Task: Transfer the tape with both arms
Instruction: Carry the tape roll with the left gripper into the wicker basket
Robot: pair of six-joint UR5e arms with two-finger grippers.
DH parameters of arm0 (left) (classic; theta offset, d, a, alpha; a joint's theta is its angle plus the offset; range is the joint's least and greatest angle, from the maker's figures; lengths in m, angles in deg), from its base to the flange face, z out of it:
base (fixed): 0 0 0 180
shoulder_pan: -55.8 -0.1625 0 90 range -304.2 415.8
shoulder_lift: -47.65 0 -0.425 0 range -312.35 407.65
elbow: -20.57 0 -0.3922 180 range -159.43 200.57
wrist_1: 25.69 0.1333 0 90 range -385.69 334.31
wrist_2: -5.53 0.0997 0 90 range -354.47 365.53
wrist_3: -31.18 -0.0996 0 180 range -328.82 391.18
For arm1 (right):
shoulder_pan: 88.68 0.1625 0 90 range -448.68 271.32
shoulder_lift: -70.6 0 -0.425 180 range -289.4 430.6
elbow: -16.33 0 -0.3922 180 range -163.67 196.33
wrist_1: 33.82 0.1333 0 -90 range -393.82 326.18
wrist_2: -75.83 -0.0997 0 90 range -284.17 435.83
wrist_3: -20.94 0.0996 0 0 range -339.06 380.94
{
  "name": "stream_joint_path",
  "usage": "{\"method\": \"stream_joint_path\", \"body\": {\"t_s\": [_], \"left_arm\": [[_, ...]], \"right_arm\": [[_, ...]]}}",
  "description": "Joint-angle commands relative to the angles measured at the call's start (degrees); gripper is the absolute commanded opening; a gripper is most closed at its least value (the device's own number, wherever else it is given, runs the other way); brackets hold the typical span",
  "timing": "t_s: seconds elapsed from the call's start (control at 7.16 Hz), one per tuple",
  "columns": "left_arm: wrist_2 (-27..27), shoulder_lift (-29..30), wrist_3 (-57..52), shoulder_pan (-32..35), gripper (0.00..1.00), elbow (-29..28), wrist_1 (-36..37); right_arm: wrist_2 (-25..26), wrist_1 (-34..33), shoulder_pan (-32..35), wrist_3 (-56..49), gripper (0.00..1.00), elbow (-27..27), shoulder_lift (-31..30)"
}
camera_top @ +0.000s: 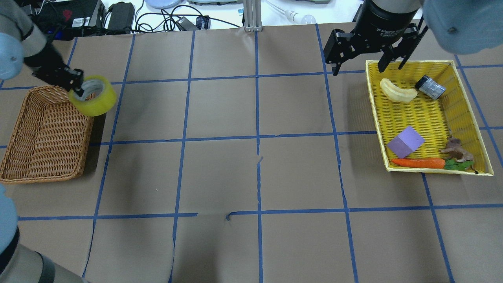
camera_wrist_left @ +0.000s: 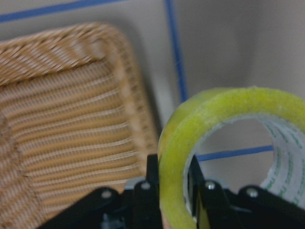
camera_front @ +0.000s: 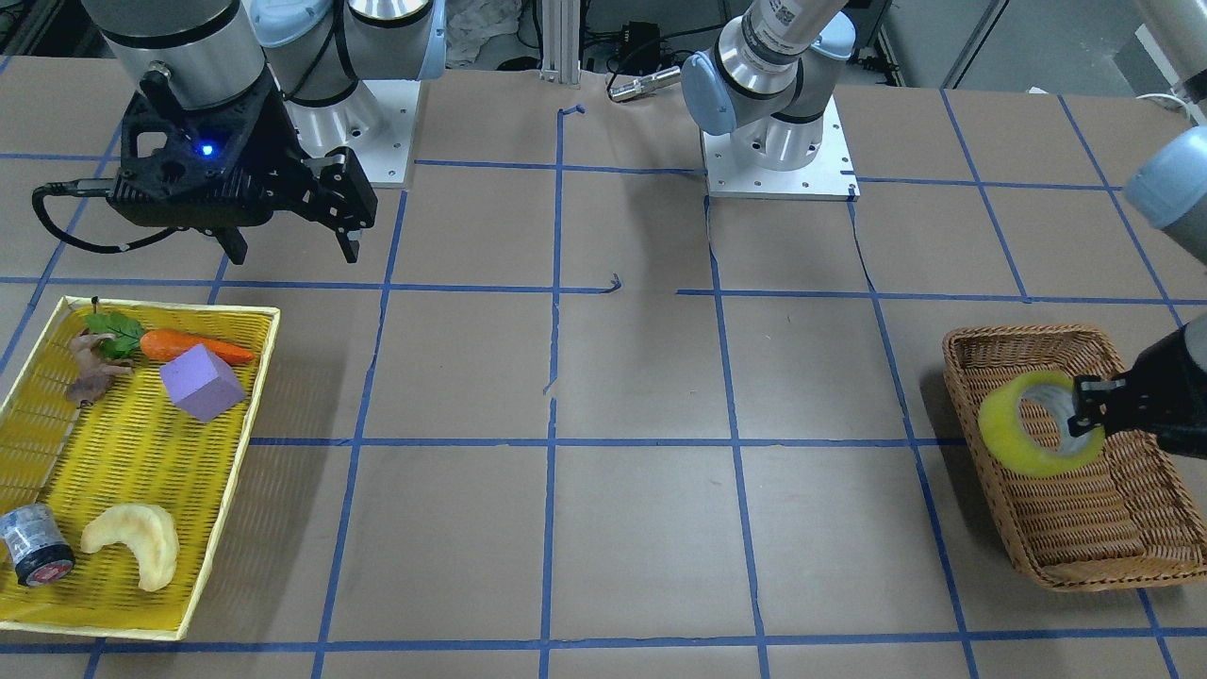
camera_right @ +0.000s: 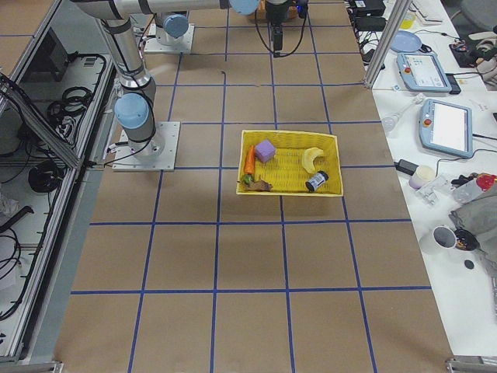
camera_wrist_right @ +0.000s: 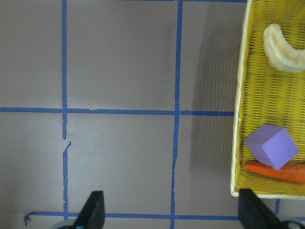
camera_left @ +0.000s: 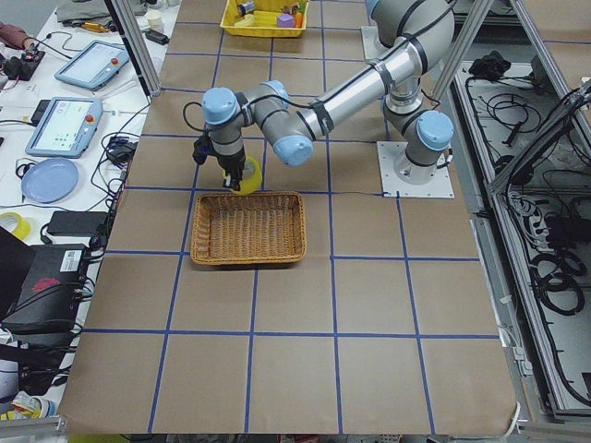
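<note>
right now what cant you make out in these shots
Tape: left wrist view, right edge cuts it off; left end effector covers its lower rim.
Can label: too small and blurred, front-facing view.
Brown figure: too small to identify.
Right end effector: right wrist view shows fingertips only, the bottom edge cuts the rest.

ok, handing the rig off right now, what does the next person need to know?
Left gripper: shut on the tape, pinching its wall, lifted at the wicker basket corner.
Right gripper: open, empty, above the yellow tray edge.
Done: tape is in hand; can't tell whether the arm-to-arm pass has happened.
Left: at least setting the tape down and releasing it.
</note>
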Motion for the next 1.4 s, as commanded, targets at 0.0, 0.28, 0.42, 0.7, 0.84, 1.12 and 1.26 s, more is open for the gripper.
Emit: {"method": "stream_joint_path", "body": {"t_s": [0.0,0.28,0.42,0.7,0.84,1.12,1.26], "left_arm": [[0.0,1.0,-10.0,-8.5,0.0,3.6,4.9],[-0.2,2.4,-10.4,-9.5,0.0,10.7,16.6],[-1.8,3.4,-9.3,-9.5,0.0,12.7,20.6],[-4.1,3.6,-8.2,-9.0,0.51,12.5,24.2],[-6.5,2.9,-6.5,-8.7,0.85,12.5,25.8],[-5.8,-0.5,-1.3,-3.6,0.91,11.6,24.7],[-5.8,-2.5,1.6,-1.1,0.91,10.7,20.4]], "right_arm": [[0.0,0.0,0.0,0.0,1.0,-0.1,-0.1],[0.0,0.0,0.0,0.0,1.0,-0.1,-0.1],[0.0,0.0,0.0,0.0,1.0,0.0,-0.1],[0.1,0.0,0.0,0.0,1.0,-0.1,-0.1],[0.0,0.1,0.0,0.0,1.0,-0.1,-0.1],[0.1,0.0,0.0,-0.1,1.0,-0.1,-0.1],[0.0,0.0,0.0,-0.1,1.0,-0.1,-0.1]]}}
